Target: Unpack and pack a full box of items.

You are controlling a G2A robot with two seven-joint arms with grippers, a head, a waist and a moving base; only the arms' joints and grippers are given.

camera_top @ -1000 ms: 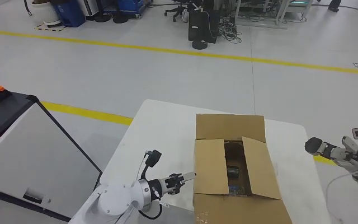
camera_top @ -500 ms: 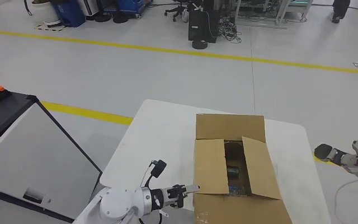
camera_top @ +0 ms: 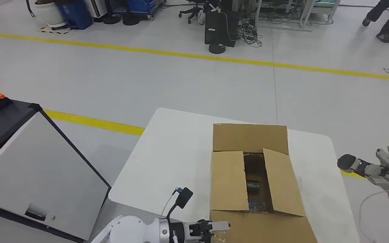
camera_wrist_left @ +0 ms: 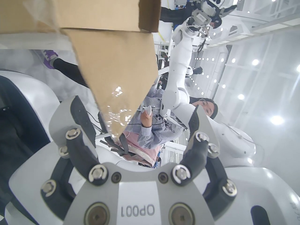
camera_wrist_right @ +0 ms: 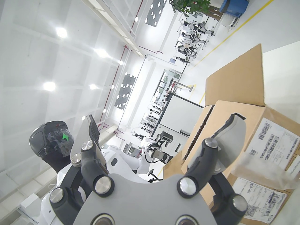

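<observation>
A brown cardboard box [camera_top: 258,182] stands on the right half of the white table [camera_top: 170,152]. Its two side flaps are folded partly inward and the far flap lies open. A dark item [camera_top: 255,182] shows through the gap between them. My left gripper [camera_top: 209,227] is open at the box's near left corner. In the left wrist view a cardboard flap corner [camera_wrist_left: 121,90] hangs between the spread fingers of the left gripper [camera_wrist_left: 138,118], touching neither. My right gripper [camera_top: 351,163] hovers off the table's right edge, apart from the box. It is open [camera_wrist_right: 164,122], with the box's labelled side [camera_wrist_right: 269,132] beyond it.
A white cabinet with a dark frame [camera_top: 36,176] stands on the floor left of the table. A yellow line [camera_top: 91,121] runs along the floor behind. Bare tabletop lies left of the box and behind it.
My left gripper has slid along the box's left side toward the near edge and now sits at the near corner. The right gripper has drawn slightly away to the right.
</observation>
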